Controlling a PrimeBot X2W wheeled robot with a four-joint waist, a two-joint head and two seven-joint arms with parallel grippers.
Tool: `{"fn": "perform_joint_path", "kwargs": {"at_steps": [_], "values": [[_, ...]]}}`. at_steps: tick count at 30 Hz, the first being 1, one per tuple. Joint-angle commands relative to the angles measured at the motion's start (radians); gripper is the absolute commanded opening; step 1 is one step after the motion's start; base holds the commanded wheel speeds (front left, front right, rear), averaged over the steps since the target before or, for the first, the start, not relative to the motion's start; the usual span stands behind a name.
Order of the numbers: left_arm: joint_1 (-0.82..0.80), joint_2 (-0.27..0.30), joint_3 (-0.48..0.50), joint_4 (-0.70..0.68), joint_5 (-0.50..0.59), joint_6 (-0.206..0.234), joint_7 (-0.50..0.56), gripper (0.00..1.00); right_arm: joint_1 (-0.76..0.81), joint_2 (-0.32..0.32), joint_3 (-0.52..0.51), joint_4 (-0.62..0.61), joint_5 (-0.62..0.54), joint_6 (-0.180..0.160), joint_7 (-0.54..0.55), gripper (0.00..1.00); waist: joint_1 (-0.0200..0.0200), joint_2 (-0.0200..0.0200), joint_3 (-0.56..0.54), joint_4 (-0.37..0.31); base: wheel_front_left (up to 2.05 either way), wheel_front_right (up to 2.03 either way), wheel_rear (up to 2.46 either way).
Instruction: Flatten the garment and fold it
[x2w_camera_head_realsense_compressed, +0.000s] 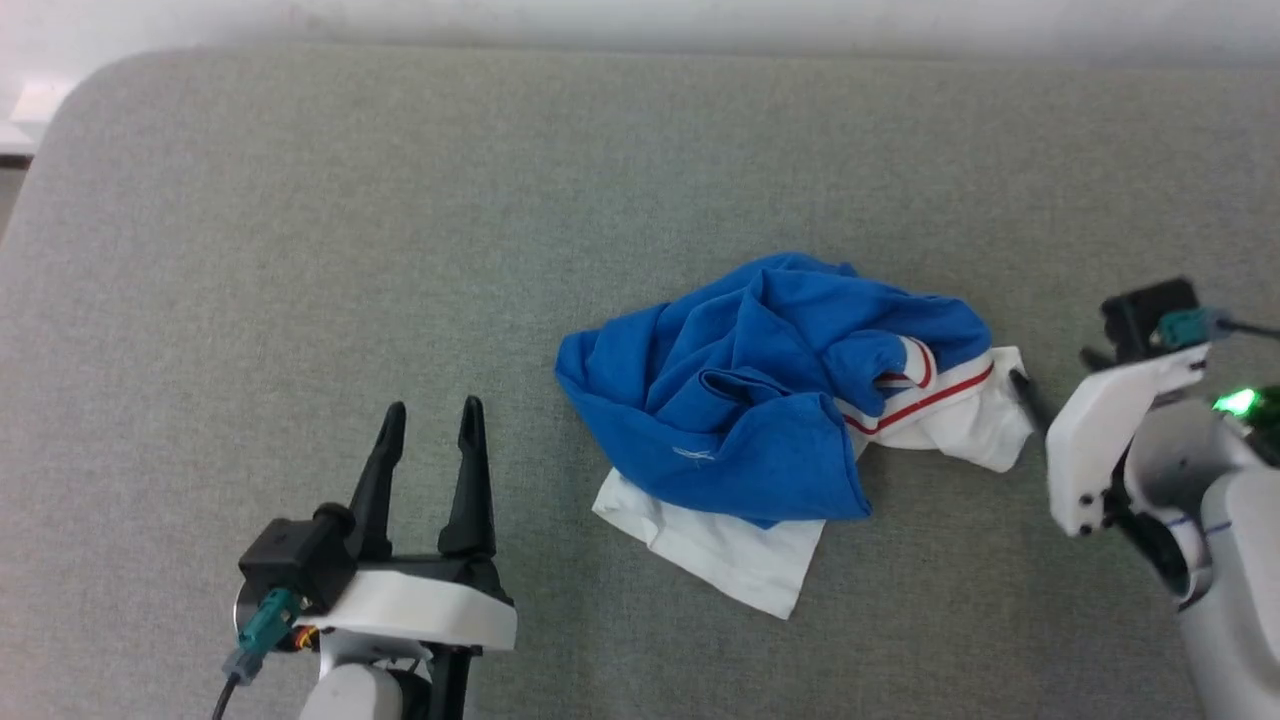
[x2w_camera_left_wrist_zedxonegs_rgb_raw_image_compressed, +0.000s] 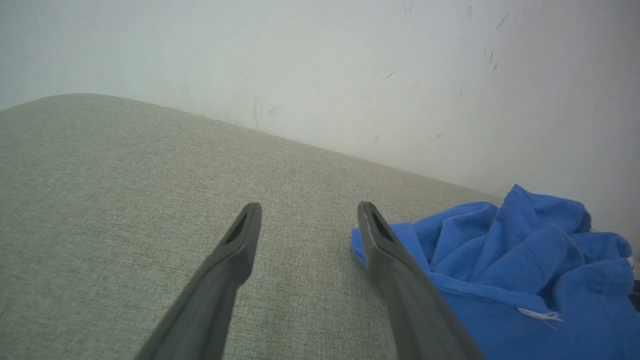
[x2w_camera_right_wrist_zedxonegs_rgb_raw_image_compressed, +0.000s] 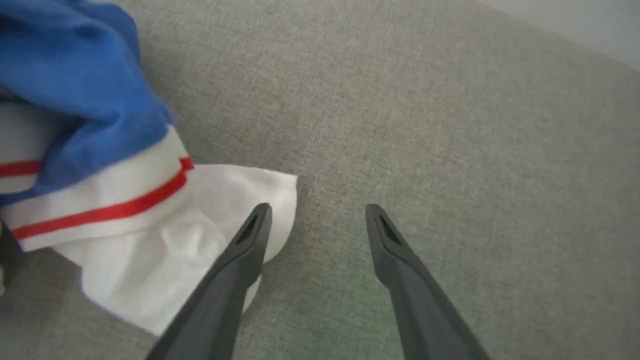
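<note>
Left gripper (x2w_camera_head_realsense_compressed: 432, 410), fingers spread and empty, is hovering at 8 o'clock of the garment (x2w_camera_head_realsense_compressed: 740, 400), which is lying crumpled on the grey pad (x2w_camera_head_realsense_compressed: 300, 250). Right gripper (x2w_camera_right_wrist_zedxonegs_rgb_raw_image_compressed: 317, 210), likewise spread, is hovering beside its white sleeve (x2w_camera_right_wrist_zedxonegs_rgb_raw_image_compressed: 150, 260) at 3 o'clock; pinching opposite edges and drawing them outward evenly is advisable.

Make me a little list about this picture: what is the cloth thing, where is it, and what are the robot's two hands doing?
thing: shirt, blue with white sleeves and red stripes
shape: crumpled in a heap, not flat, not folded
where: middle of the grey padded table
left gripper: open, holding nothing, to the shirt's left, apart from it
right gripper: open, holding nothing, one finger over the edge of the white sleeve
behind: pale wall
</note>
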Motion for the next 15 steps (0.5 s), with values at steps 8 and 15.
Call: {"fn": "perform_joint_path", "kwargs": {"at_steps": [8, 15], "values": [[-0.025, -0.001, 0.001, 0.015, 0.01, -0.001, -0.005, 1.0, 0.042, 0.034, 0.031, 0.022, 0.047, -0.002, 0.05, 0.0, -0.0002, 0.0, 0.023, 0.016, 0.0, 0.0, 0.0], [-0.014, -0.001, 0.017, 0.017, 0.012, 0.004, -0.005, 1.0, -0.01, 0.044, -0.015, 0.003, 0.008, -0.002, -0.026, 0.0, -0.0002, 0.0, -0.004, -0.007, 0.0, 0.0, 0.0]]}}
